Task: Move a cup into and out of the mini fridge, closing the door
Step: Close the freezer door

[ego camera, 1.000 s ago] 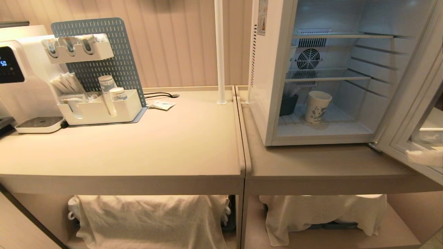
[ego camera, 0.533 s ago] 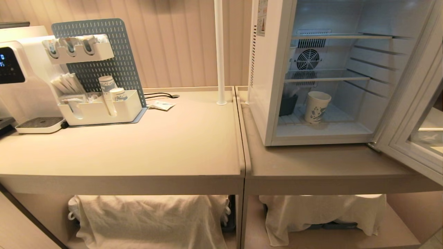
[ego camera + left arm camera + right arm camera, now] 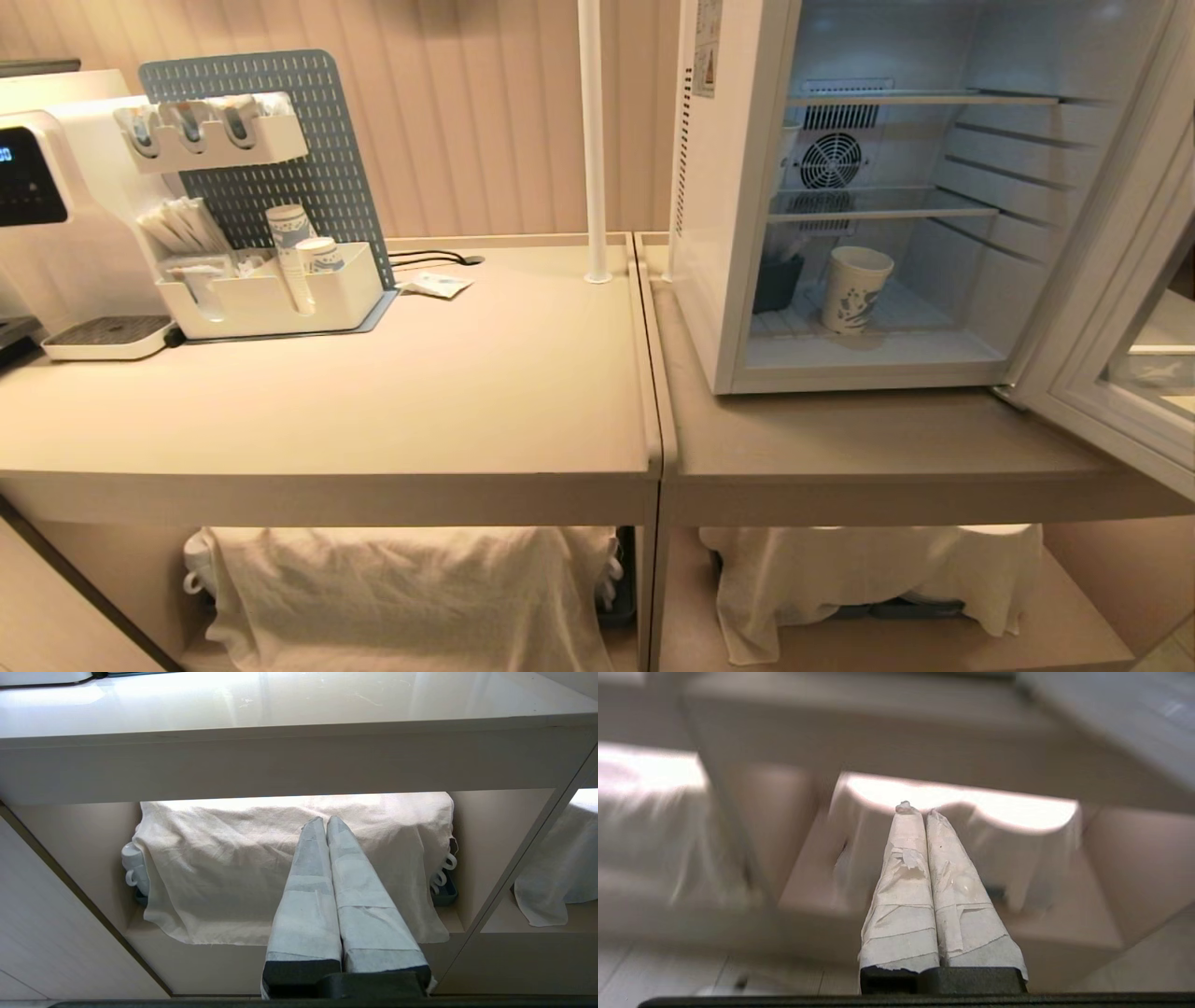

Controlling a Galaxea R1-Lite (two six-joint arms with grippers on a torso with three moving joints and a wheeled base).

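Observation:
The white mini fridge (image 3: 724, 215) stands on the right counter, and its door (image 3: 1106, 308) is swung wide open to the right. Upright on the fridge floor stands the cup (image 3: 855, 287), white with a blue pattern, below the lower shelf. Neither arm shows in the head view. My left gripper (image 3: 325, 820) is shut and empty, hanging low in front of the cloth-covered shelf under the left counter. My right gripper (image 3: 920, 809) is also shut and empty, low before the cloth under the right counter.
A white coffee machine (image 3: 47, 196) stands at far left, beside a blue pegboard (image 3: 271, 159) and a white organiser tray (image 3: 271, 294) with stacked paper cups (image 3: 289, 247). A white pole (image 3: 594, 140) rises between counter and fridge. White cloths (image 3: 401, 588) drape both lower shelves.
The right gripper, seen a second ago in front of the door's lower frame at the far right, has dropped out of the head view. Cup, fridge and door have not moved.

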